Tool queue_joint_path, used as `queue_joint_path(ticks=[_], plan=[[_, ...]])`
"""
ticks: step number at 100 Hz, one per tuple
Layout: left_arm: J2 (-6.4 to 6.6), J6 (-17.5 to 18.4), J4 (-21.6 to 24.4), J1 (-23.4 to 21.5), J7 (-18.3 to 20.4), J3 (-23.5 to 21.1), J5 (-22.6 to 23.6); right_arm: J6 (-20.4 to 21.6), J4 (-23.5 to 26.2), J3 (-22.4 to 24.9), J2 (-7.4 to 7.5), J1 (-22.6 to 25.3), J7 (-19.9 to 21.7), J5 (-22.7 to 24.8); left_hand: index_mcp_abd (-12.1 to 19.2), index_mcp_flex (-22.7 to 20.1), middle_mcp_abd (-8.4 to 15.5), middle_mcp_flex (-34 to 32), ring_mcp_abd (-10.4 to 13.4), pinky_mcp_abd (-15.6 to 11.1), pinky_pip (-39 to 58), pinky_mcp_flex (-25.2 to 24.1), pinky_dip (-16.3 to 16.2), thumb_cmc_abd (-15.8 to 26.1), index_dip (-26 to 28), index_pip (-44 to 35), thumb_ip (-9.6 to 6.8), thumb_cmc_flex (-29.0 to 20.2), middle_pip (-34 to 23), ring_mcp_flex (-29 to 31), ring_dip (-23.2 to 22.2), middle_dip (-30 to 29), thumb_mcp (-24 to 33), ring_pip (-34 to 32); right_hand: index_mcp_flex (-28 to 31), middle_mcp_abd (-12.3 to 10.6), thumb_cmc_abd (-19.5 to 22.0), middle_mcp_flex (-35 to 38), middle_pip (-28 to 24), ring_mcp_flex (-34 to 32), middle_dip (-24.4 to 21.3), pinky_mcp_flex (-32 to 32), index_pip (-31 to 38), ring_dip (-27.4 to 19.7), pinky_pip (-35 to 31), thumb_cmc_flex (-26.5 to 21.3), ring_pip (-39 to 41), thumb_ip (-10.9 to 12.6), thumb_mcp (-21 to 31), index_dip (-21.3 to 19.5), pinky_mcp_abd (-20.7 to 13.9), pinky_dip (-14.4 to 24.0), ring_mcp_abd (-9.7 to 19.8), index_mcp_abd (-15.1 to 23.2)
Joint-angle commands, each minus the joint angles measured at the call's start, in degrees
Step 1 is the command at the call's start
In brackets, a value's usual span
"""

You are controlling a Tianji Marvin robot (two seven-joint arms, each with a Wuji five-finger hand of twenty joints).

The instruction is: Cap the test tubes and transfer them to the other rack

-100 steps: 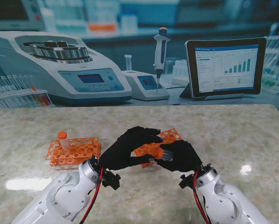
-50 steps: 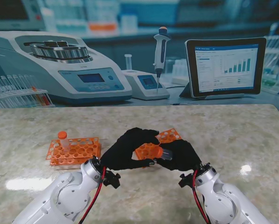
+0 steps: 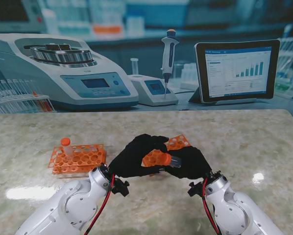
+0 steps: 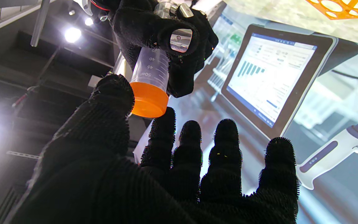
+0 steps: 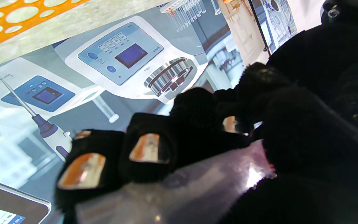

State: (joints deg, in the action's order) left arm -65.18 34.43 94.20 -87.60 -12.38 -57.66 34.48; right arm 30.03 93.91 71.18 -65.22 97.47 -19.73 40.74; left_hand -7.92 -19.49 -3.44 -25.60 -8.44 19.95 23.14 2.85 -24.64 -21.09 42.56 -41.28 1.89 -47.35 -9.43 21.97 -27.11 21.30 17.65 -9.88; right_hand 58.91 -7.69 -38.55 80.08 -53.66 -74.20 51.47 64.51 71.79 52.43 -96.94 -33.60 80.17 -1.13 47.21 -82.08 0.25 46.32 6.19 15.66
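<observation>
Right now the right hand [image 3: 188,164] grips the tube [image 4: 152,72] while the left hand [image 3: 136,155] is open beside its orange cap [image 4: 148,100]; misaligned threads could leave the cap loose above the right-hand rack [image 3: 178,142]

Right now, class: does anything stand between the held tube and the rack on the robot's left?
Only the left hand lies between the tube, held by the right hand, and the left rack; no other obstacle shows.

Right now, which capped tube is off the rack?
The tube in the right hand, lying roughly level between both hands, orange cap toward the left hand. The other capped tube stands upright in the left rack.
</observation>
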Motion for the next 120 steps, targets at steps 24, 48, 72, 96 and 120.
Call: queue_joint_path(ticks=[24, 48, 72, 96, 120], plan=[[-0.5, -0.03, -0.46, 0.76, -0.11, 1.15, -0.67, -0.38, 0.16, -0.11, -0.18, 0.35, 0.27, -0.15, 3.5, 1.72, -0.53, -0.6, 1.59, 0.71, 2.76, -0.17, -1.71, 6.03, 2.85, -11.65, -2.63, -14.4, -1.16, 2.78, -1.78, 1.15, -10.12, -1.11, 0.57, 0.43, 1.92, 2.39, 0.25, -1.54, 0.74, 4.34, 3.2, 2.91, -16.95, -1.73, 9.94, -0.23, -0.08, -1.58, -6.58, 2.6, 3.87, 4.95], [-0.49, 0.13, -0.6, 0.96, 0.69, 1.68, -1.76, -0.36, 0.19, 0.0, -0.17, 0.43, 0.34, -0.17, 3.46, 0.81, -0.47, -1.56, 1.58, 0.96, 2.71, -0.26, -1.7, 11.47, 1.33, -16.34, -2.94, -21.76, -1.71, 3.48, -2.2, 1.45, -13.36, -1.49, 0.57, 0.38, 1.96, 2.39, 0.26, -1.54, 0.74, 4.34, 3.2, 2.91, -16.95, -1.74, 9.94, -0.23, -0.09, -1.58, -6.58, 2.6, 3.87, 4.95], [-0.58, 1.1, -0.97, 1.09, -0.05, 1.75, -0.95, -0.36, 0.18, 0.0, -0.17, 0.42, 0.34, -0.16, 3.79, -1.16, -0.25, -2.09, 1.7, 0.92, 2.7, -0.41, -1.7, 9.23, -1.86, -14.6, -4.4, -26.55, -1.81, 3.94, -2.26, 1.34, -11.12, -1.62, 0.57, 0.4, 1.99, 2.39, 0.26, -1.54, 0.73, 4.34, 3.2, 2.91, -16.95, -1.71, 9.94, -0.24, -0.09, -1.58, -6.58, 2.6, 3.87, 4.95], [-0.67, 2.34, -1.8, 1.55, -1.32, 2.03, 0.81, -0.32, 0.15, 0.15, -0.16, 0.46, 0.31, -0.08, 5.75, -2.57, 0.13, -1.75, 2.22, 0.65, 2.79, -1.25, -2.07, 4.75, -3.81, -14.22, -3.11, -26.62, -1.24, 3.74, -2.03, 0.74, -5.27, -1.4, 0.52, 0.42, 2.0, 2.37, 0.33, -1.54, 0.7, 4.34, 3.17, 2.91, -16.95, -1.71, 9.94, -0.26, -0.14, -1.58, -6.58, 2.6, 3.87, 4.99], [-0.91, 3.26, -2.28, 1.69, -3.46, 2.21, 2.87, -0.27, 0.1, 0.25, -0.15, 0.47, 0.34, -0.06, 7.66, -7.92, 0.32, -2.6, 2.41, 0.58, 3.67, -0.81, -1.92, 2.06, -6.64, -5.7, -0.58, -25.29, -0.95, 4.34, -1.84, 0.15, 3.6, -1.66, 0.52, 0.47, 1.9, 2.39, 0.33, -1.54, 0.71, 4.34, 3.17, 2.91, -16.95, -1.77, 9.94, -0.26, -0.16, -1.59, -6.58, 2.6, 3.87, 4.99]])
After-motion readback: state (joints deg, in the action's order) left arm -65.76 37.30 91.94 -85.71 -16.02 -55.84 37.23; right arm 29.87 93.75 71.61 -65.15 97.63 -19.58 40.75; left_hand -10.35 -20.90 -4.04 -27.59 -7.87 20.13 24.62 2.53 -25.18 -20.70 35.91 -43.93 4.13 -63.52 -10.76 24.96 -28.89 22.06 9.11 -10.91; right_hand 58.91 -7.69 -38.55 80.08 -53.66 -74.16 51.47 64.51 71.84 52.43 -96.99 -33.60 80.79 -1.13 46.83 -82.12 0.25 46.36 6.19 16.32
